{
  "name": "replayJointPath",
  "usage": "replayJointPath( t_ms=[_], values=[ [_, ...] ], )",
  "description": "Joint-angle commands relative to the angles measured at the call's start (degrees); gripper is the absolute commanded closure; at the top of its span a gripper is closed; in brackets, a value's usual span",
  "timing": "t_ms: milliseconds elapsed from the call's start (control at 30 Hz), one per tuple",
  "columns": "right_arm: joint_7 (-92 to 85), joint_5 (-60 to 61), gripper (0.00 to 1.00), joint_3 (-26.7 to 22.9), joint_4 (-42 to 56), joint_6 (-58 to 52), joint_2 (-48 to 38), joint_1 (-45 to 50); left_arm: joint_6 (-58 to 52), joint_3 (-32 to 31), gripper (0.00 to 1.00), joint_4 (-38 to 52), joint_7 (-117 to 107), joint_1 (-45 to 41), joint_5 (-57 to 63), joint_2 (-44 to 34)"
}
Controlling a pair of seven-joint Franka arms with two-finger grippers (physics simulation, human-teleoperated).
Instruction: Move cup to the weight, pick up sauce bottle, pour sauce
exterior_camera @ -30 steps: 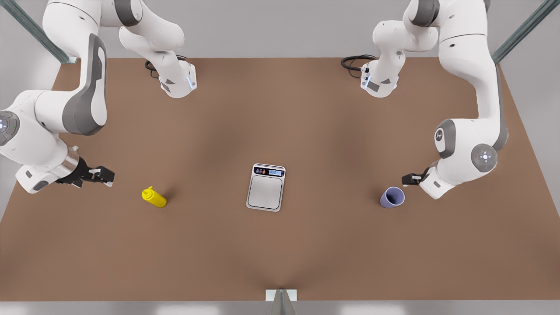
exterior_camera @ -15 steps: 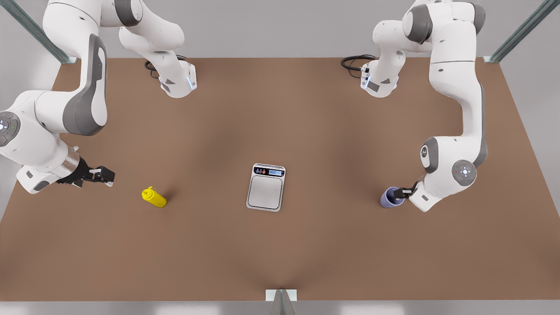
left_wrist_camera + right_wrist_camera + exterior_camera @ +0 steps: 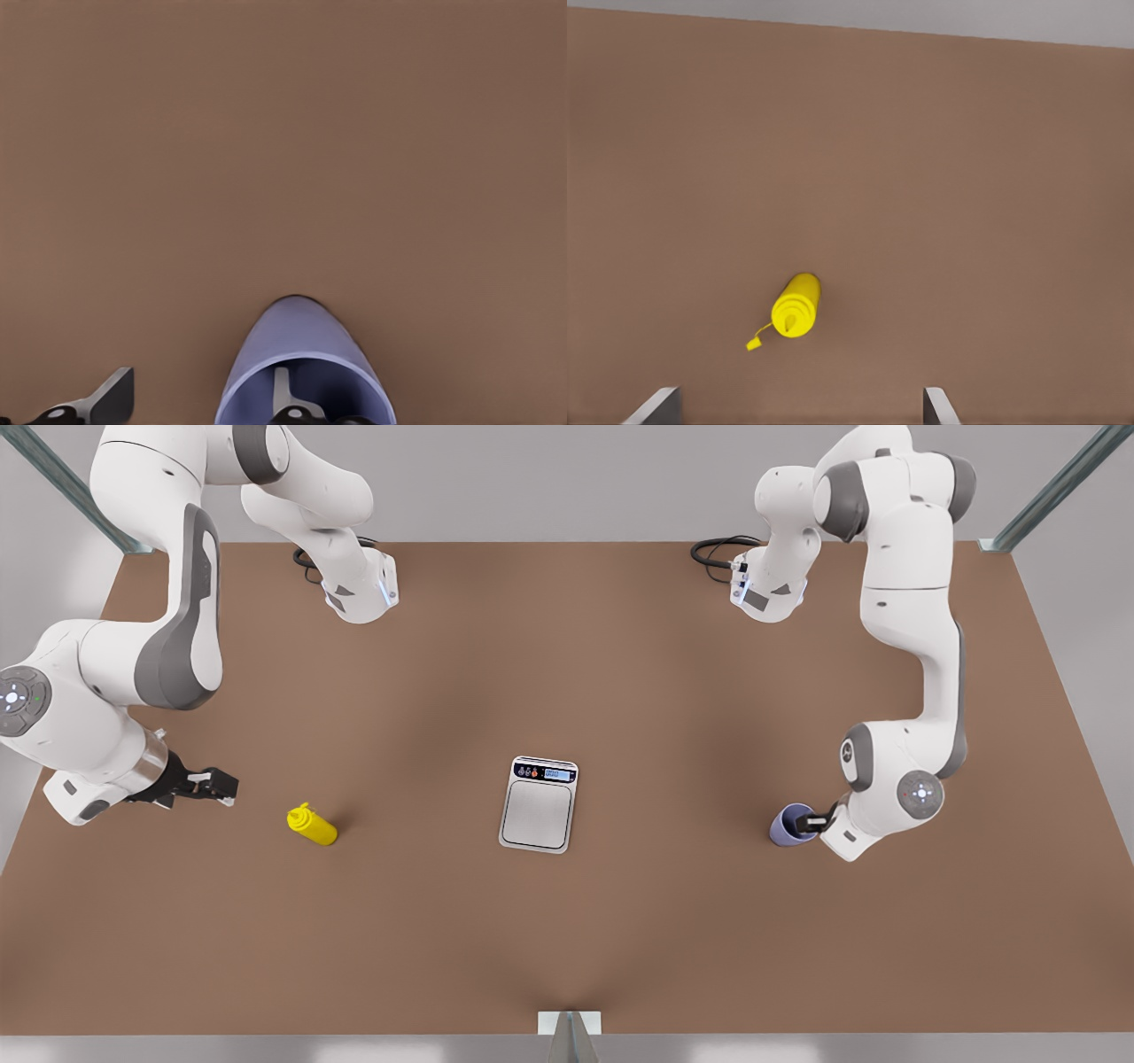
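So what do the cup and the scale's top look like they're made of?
The cup, with one finger of the left gripper inside its rim and one outside, looks like matte plastic: an even lavender colour with no shine. The scale has a platform that looks like brushed metal, pale grey with a soft sheen. Both are renders, so this is only a guess.

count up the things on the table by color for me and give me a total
Yellow: 1, the sauce bottle.
Lavender-blue: 1, the cup.
Silver-grey: 1, the scale.
Total: 3.
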Motion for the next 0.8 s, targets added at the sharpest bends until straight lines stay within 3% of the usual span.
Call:
replayJointPath(
  t_ms=[0,33,333,767],
  values=[
    [0.0,0.0,0.00,0.0,0.0,0.0,0.0,0.0,0.2,0.0,0.45,0.0,0.0,0.0,-0.9,0.1],
    [0.0,0.0,0.00,0.0,0.0,0.0,0.0,0.0,1.0,0.0,0.45,-0.5,0.0,-0.1,-1.0,0.7],
    [0.0,-0.2,0.00,0.0,0.0,0.1,0.0,-0.1,3.0,-0.3,0.79,-1.3,-0.6,-0.5,-2.6,1.4],
    [-0.1,-0.8,0.00,0.0,0.3,-0.1,-0.3,-0.5,3.7,-0.3,0.79,-1.3,-0.7,-1.3,-3.4,1.5]
  ],
)
